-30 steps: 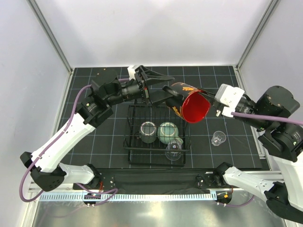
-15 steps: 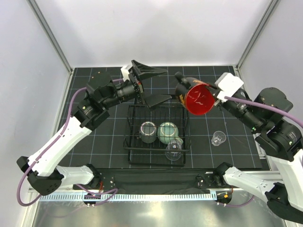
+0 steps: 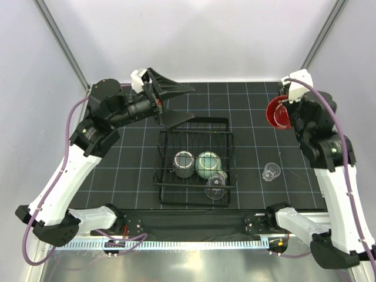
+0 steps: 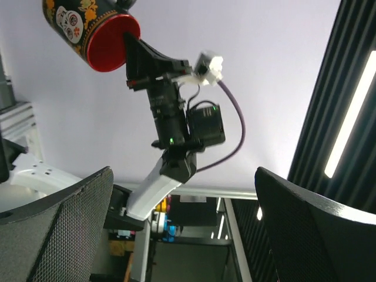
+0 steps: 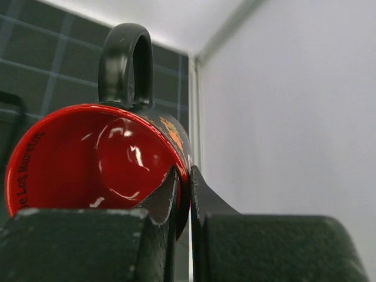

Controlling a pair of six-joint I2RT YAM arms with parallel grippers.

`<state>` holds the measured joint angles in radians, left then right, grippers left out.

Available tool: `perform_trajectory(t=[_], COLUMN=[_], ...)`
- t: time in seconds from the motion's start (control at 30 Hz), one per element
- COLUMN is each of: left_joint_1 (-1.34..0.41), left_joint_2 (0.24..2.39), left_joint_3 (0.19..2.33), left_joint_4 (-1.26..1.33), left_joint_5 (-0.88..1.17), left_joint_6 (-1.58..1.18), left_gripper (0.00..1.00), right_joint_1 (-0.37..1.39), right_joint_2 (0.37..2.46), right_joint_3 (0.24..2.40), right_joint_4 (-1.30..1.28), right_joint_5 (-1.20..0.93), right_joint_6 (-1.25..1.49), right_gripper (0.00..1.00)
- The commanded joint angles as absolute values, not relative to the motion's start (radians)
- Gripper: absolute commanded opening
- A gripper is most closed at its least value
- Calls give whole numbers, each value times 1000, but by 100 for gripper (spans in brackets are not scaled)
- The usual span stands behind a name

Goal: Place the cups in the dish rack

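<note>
The dark cup with a red inside point(image 3: 276, 114) hangs in the air at the far right, and my right gripper point(image 3: 286, 104) is shut on its rim. The right wrist view has one finger inside the red cup point(image 5: 88, 158) and one outside, the right gripper point(image 5: 183, 188) pinching the wall, handle up. My left gripper point(image 3: 191, 103) stands open and holds nothing, above the dish rack's far left corner. The black wire dish rack point(image 3: 230, 154) holds a dark mug point(image 3: 184, 163), a pale-green mug point(image 3: 207, 163) and a clear glass point(image 3: 216, 187). Across from the open left gripper point(image 4: 182, 235), the skull-print cup point(image 4: 88, 29) shows.
Another clear glass point(image 3: 270, 172) stands on the black gridded mat right of the rack. White enclosure walls close in at the back and both sides; the right arm's cup is close to the right wall.
My left gripper opened wide, let go of the red-inside cup and drew back left. The right arm swung the cup from over the rack's far edge out to the far right.
</note>
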<state>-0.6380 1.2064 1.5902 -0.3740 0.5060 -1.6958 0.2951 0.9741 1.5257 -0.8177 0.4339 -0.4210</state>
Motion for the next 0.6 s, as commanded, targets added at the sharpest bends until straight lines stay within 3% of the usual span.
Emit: perform_trajectory(t=[0.0,0.27,0.4,0.57], left_joint_1=[-607,-589,-578,-558], left_joint_2=[1154,1103,1060,1025], left_joint_3=[1631,1654,1641,1600], left_joint_4=[-483,-742,-802,-801], left_joint_5=[548,514,506,518], left_joint_6=[-1563,-1390,-1350,-1365], left_gripper=[100,100,100,100], right_joint_1=[218,54,38,35], right_joint_2=[980,1181,1245,1348], right_joint_3=[1444,1269,1160,1186], right_joint_4=[-727,-657,-566,-554], right_joint_5=[381,22,-119,-199], right_joint_6=[-330,-184,-328,-457], right_gripper=[4,4,4,4])
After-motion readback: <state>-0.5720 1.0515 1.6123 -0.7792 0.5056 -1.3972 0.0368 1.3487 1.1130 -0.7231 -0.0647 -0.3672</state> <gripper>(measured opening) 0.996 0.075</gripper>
